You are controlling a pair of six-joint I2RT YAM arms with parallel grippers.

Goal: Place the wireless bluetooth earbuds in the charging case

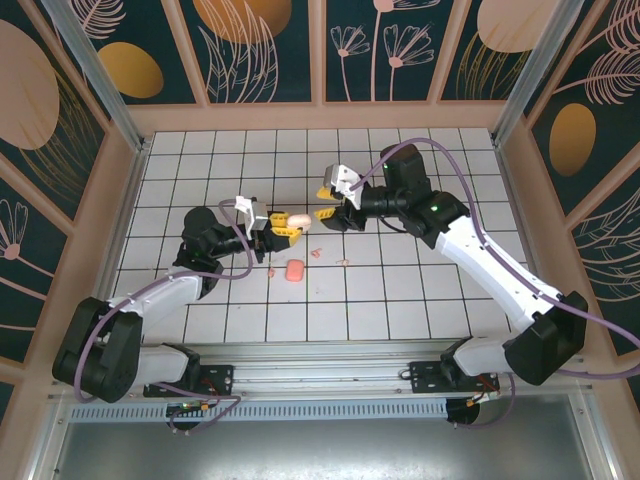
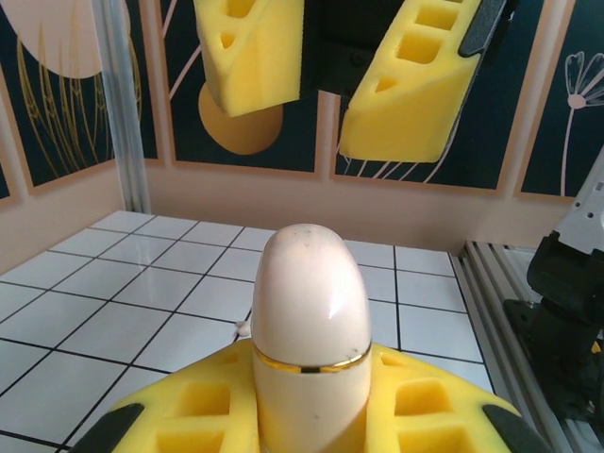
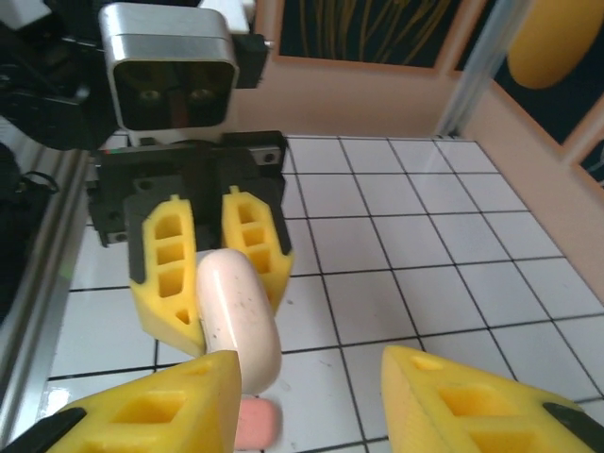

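Yellow foam fingers (image 2: 425,415) of the left tool (image 1: 282,224) clamp a smooth cream charging case (image 3: 236,321). Facing it, the right tool (image 3: 311,401) stands open and empty. Tiny pink earbuds (image 1: 313,250) lie on the tabletop (image 1: 400,290) beneath, probably light and slippery; pinch one across its body.

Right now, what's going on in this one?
The left gripper is shut on a cream capsule with a gold seam, holding it above the table and pointing it at the right gripper. The right gripper faces it with jaws open, not touching it. Tiny pink earbuds and a pink box lie on the tiles below, so nothing is inserted yet.
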